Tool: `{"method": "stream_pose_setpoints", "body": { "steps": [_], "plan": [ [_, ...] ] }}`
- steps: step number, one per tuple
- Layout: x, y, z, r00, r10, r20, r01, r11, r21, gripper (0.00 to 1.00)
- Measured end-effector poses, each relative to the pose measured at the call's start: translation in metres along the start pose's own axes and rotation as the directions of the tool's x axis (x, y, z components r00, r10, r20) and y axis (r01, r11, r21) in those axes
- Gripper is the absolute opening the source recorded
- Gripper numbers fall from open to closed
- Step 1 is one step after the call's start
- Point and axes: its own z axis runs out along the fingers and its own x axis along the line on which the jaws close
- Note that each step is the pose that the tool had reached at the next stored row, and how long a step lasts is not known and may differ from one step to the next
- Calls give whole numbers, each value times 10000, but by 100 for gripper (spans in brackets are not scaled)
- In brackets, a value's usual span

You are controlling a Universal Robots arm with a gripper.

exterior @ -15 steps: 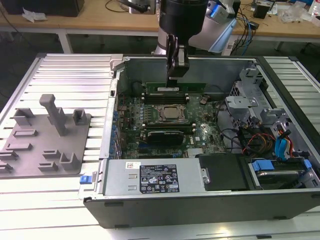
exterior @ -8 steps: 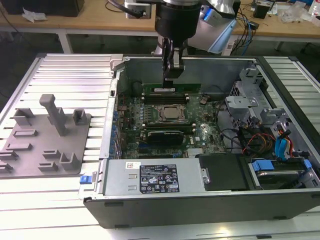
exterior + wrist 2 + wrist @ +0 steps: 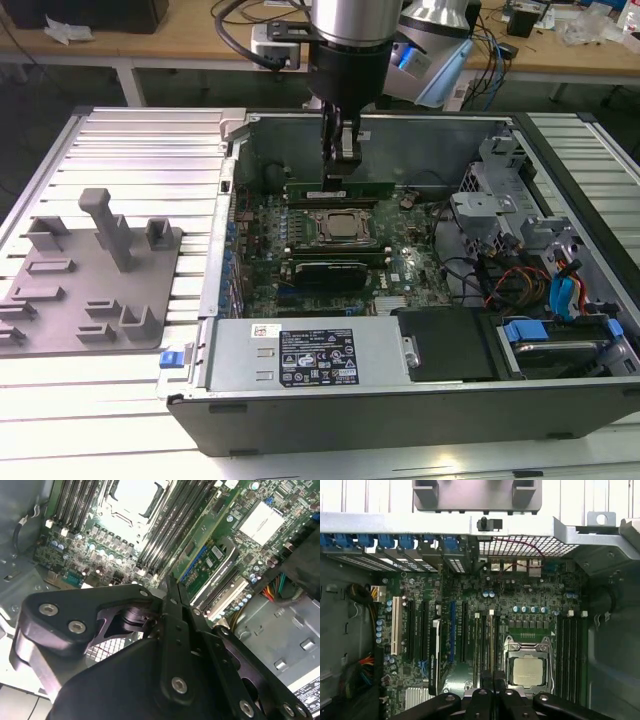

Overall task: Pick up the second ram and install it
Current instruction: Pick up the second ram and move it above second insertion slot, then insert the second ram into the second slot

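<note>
- Pinching one long thin green second ram (image 3: 370,188) between the closed fingers of one black metal gripper (image 3: 335,186).
- Holding it upright above one large green motherboard (image 3: 405,265), just beside one square silver processor socket (image 3: 338,228).

tray (image 3: 90,290) on exterior view's left of case (image 3: 380,425) | motherboard (image 3: 410,265) in case | end effector (image 3: 334,180) above motherboard

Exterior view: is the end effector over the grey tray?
No, the end effector is inside the open computer case, toward the exterior view's right of the grey tray.
</note>
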Motion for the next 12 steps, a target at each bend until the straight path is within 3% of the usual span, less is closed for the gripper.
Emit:
{"method": "stream_pose_setpoints", "body": {
  "steps": [12],
  "plan": [
    [-11,0,11,10000,1,1,-1,10000,1,9]
  ]
}}
